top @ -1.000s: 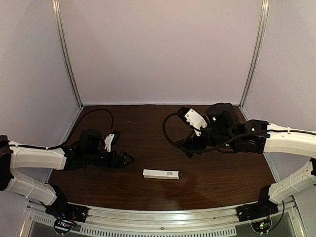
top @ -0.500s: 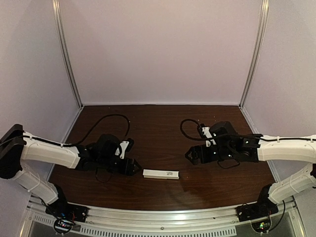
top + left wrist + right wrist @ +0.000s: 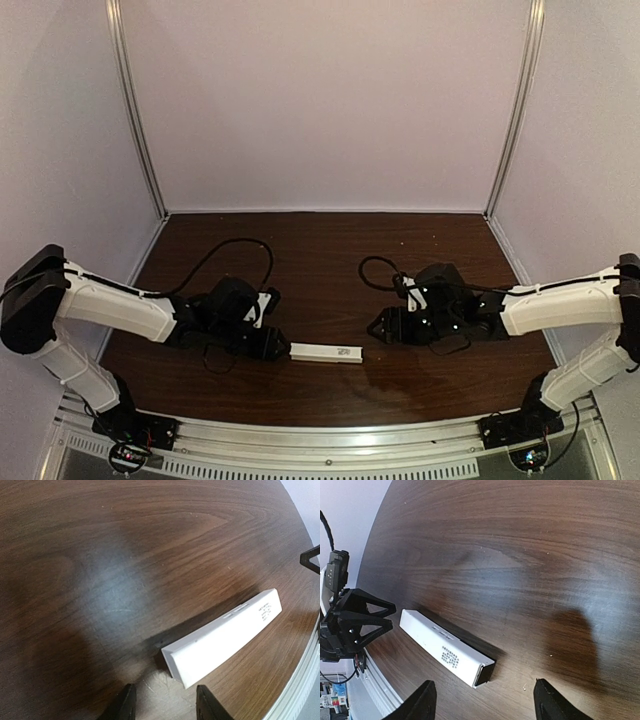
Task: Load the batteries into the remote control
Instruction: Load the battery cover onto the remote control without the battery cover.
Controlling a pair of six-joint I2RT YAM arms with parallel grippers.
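The remote control [image 3: 326, 352], a slim white bar with small dark print, lies flat near the table's front middle. My left gripper [image 3: 280, 344] sits low at its left end. In the left wrist view the remote control [image 3: 225, 637] ends just ahead of my left gripper [image 3: 166, 707], which is open and holds nothing. My right gripper [image 3: 378, 327] hovers to the right of the bar's right end. The right wrist view shows the remote control [image 3: 445, 647] with a dark open end, slightly ahead of my open right gripper [image 3: 485, 702]. The batteries are out of view.
A dark wooden table [image 3: 300, 260] is enclosed by pale walls with metal posts. A metal rail [image 3: 330, 440] runs along its near edge. Black cables [image 3: 235, 250] loop behind both wrists. The left gripper [image 3: 360, 622] shows in the right wrist view.
Both arms have come down and inward toward the remote's two ends. Both sets of jaws have narrowed. The remote has stayed put.
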